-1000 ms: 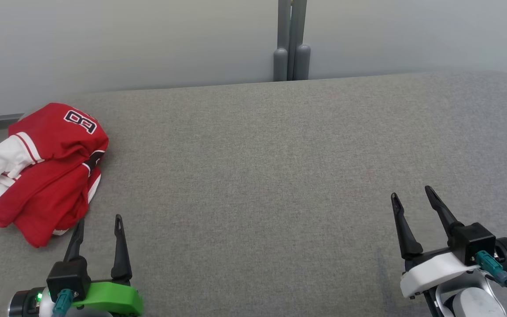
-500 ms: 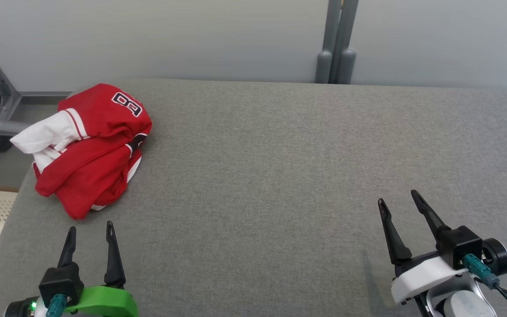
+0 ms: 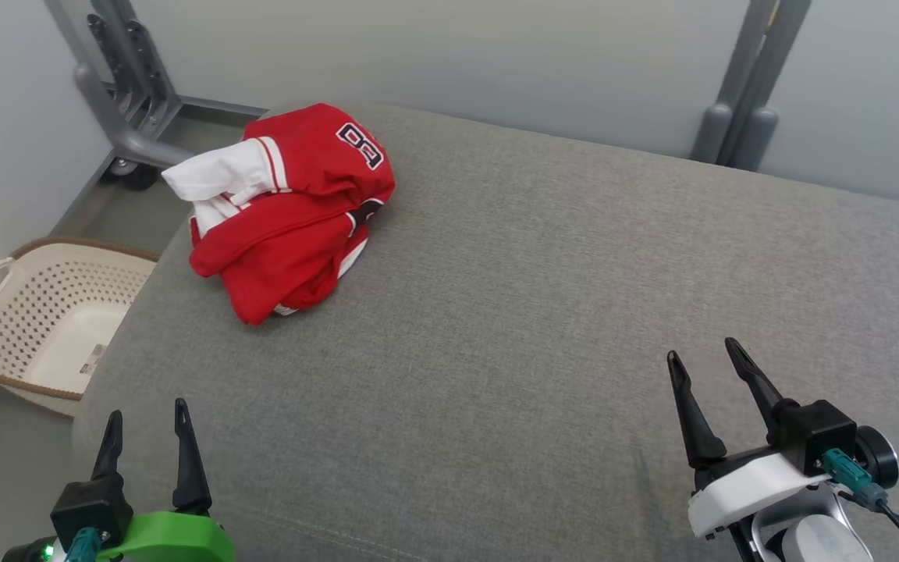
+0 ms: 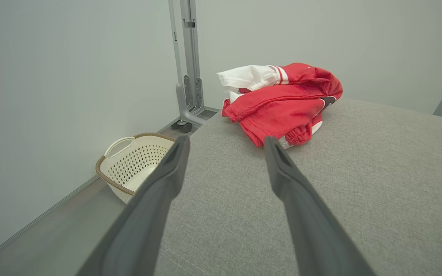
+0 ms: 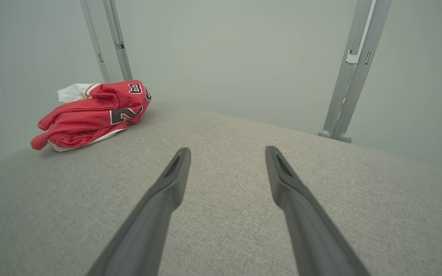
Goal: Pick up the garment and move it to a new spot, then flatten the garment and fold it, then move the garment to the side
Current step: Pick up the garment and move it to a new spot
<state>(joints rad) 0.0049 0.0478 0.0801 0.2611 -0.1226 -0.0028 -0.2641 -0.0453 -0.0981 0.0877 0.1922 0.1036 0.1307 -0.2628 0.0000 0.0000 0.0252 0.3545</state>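
Bunched jersey [image 3: 293,211] is lying at the cushion [image 3: 543,312] far-left corner, ahead of the left gripper [image 3: 147,408]; right gripper [image 3: 701,349] is sitting well apart. Both are hanging spread, empty.

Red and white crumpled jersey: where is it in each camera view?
Head view: the red and white jersey lies upper left, at the far left corner of the grey fabric cushion.
Left wrist view: top centre.
Right wrist view: upper left.
Shared landmark: the grey metal post behind it.
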